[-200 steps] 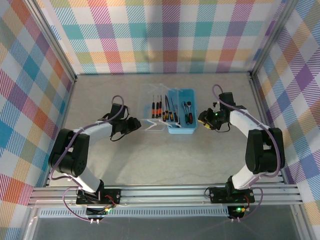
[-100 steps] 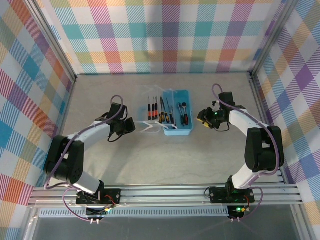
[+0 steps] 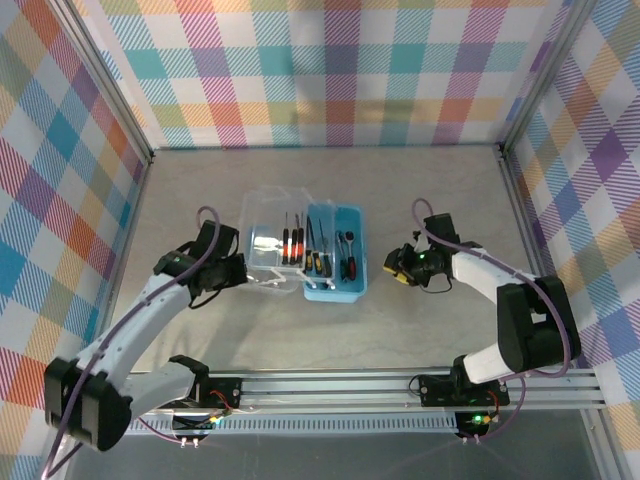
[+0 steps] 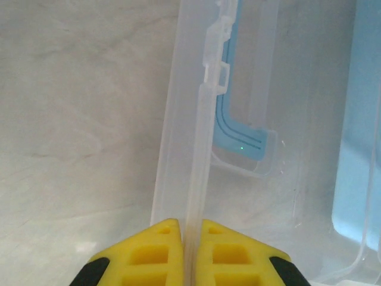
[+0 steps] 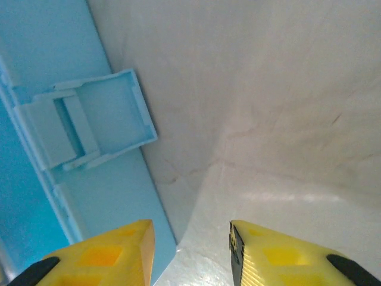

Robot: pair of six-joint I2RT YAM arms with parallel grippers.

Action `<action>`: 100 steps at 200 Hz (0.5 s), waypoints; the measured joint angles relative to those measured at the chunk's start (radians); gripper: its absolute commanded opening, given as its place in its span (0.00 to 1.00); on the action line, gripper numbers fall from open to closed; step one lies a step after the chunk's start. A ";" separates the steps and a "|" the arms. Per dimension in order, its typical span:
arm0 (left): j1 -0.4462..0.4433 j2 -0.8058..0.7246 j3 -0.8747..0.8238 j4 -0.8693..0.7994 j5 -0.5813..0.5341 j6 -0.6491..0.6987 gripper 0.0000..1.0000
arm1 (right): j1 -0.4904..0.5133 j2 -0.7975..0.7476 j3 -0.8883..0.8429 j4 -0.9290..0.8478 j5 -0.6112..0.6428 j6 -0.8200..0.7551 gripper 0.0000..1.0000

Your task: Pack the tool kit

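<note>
The tool kit's light-blue case point(image 3: 352, 288) stands mid-table with its clear lid point(image 3: 262, 238) swung out to the left. Slim red-handled screwdrivers point(image 3: 292, 243) show at the lid's right part. Black-orange ones point(image 3: 316, 262) and other tools point(image 3: 347, 255) lie in the case. My left gripper point(image 3: 240, 274) is shut on the lid's left rim point(image 4: 193, 149), its yellow fingers point(image 4: 149, 250) pinching the thin plastic. My right gripper point(image 3: 392, 266) stands open just right of the case. In the right wrist view the right gripper point(image 5: 190, 238) has its left finger point(image 5: 113, 253) at the blue wall point(image 5: 113, 196), below the latch point(image 5: 89, 128).
Checkered walls with metal posts point(image 3: 512, 190) close in the table on three sides. An aluminium rail point(image 3: 330, 385) runs along the near edge by the arm bases. Bare tabletop point(image 3: 440, 200) lies behind and in front of the case.
The left gripper closed on the lid's rim and drew back left and nearer. The lid's left edge was lifted and the case slid left and nearer. The right gripper followed the case.
</note>
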 measured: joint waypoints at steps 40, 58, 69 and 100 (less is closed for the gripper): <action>-0.006 -0.071 0.000 -0.138 -0.046 0.027 0.00 | 0.139 0.000 -0.003 0.053 0.044 0.056 0.39; -0.008 -0.055 0.000 -0.151 -0.060 0.029 0.00 | 0.177 0.010 0.000 0.069 0.064 0.076 0.39; -0.013 -0.053 0.000 -0.152 -0.069 0.029 0.00 | 0.198 0.023 0.002 0.079 0.076 0.087 0.39; -0.026 -0.053 0.000 -0.155 -0.082 0.029 0.00 | 0.249 0.059 0.003 0.094 0.102 0.113 0.39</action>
